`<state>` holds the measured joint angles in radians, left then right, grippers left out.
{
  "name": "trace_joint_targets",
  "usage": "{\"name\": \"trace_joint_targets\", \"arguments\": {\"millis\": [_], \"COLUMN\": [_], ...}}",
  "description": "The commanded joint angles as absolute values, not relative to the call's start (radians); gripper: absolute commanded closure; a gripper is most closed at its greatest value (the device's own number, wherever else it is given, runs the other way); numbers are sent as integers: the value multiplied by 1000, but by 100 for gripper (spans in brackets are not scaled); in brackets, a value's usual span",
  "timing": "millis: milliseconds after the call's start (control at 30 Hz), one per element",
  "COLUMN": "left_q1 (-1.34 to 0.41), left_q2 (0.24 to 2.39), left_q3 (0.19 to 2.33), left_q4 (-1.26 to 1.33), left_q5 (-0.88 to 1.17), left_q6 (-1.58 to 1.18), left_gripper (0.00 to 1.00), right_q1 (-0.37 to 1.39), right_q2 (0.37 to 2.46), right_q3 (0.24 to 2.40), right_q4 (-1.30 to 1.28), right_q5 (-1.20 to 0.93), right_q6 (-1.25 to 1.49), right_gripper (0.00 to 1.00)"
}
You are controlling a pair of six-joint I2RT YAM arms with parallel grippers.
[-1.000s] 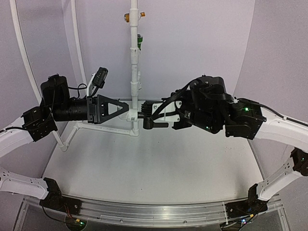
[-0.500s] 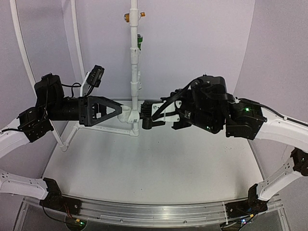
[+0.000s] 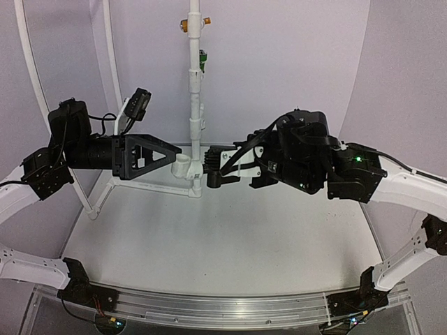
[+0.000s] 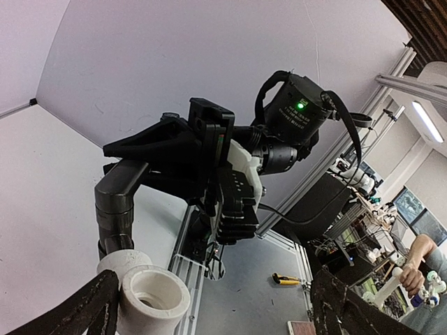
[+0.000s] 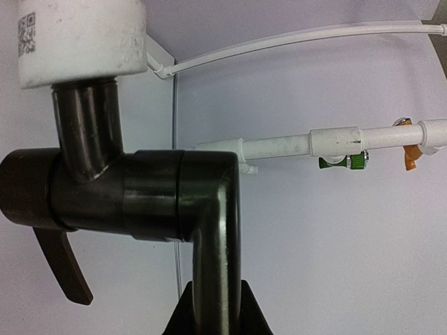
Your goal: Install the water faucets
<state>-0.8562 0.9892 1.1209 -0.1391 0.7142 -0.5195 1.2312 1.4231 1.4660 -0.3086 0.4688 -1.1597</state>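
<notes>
Near the middle of the back of the table [image 3: 209,237], where a single white pipe [image 3: 195,105] is standing upright, one black faucet [image 5: 160,195] is sitting with its neck in the mouth of one white socket [image 5: 80,38] low down beside the pipe's foot. The two arms are meeting there from either side, one gripper each. The right gripper [image 5: 209,310] is clamping the faucet's spout, its two dark fingers pressing against the tube from both sides at the bottom of the right wrist view. The left gripper [image 4: 213,289] is standing with its jaws spread wide: one of its fingers [image 4: 77,314] is lying right beside the socket, seemingly touching it, while the other is staying well apart from it, so nothing is being squeezed. The faucet is showing as one dark, glossy piece: a short round body lying crosswise, a smooth neck rising from it into the white socket, a flat tapering lever [image 5: 63,269] hanging off the body's far end, and a long round spout turning at a right angle and running down between the right fingers. How deep the neck is sitting inside the socket cannot be told. Higher on the white pipe two small valve fittings are sticking out, one orange [image 3: 185,25] near the top and one green [image 3: 202,61] just below it, both well apart from the faucet.
</notes>
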Motion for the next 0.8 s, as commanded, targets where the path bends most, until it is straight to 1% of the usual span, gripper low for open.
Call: {"name": "trace_joint_targets", "arguments": {"millis": [0,167,467,633,767], "left_q1": [-864,-868,-874,-878,-879], "left_q2": [995,1003,1021,1022,1013], "left_q3": [1186,1200,1253,1276,1305], "left_q4": [-138,-159,-251,-337,-413], "left_q5": [793,825,801,761,661], "left_q6": [-489,-485,-434,-367,-290], "left_gripper": [6,7,6,7,9], "right_q1": [1226,1226,1226,1226,1226], "right_q2": [1402,1414,1434,1437,1432], "right_q3": [1478,1490,1505,1498,1477], "right_q4": [-232,-235,-245,-259,-273], "right_q5": [505,509,515,520,524], "right_q6": [-1141,-1140,-1137,-1128,-1113], "right_gripper": [100,100,100,100,100]}}
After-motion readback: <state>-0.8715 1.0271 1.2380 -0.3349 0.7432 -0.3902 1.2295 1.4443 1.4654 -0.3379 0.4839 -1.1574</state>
